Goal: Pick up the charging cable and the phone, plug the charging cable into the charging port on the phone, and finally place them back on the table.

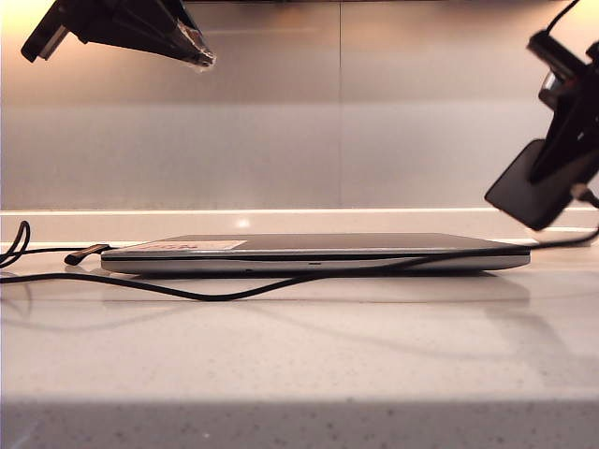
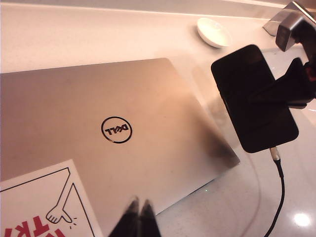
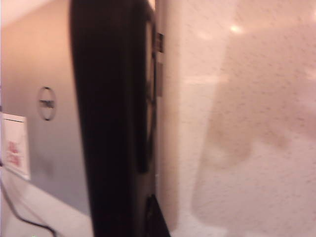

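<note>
The closed laptop (image 1: pixel 314 253) is hogging the middle of the table (image 1: pixel 299 355), with the charging cable (image 1: pixel 215 292) trailing across in front of it. The front strip is lying bare. Up above, the left gripper (image 1: pixel 192 49) and the right gripper (image 1: pixel 562 154) holding the phone (image 1: pixel 524 192) are hanging well clear of the laptop lid.

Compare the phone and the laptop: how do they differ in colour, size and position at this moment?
The phone is matte black; the laptop is silver with a round logo. The phone is much smaller than the laptop. The phone is held up off the table by the right gripper with the charging cable plugged in; the laptop lies closed on the table. Both are thin and flat.
</note>
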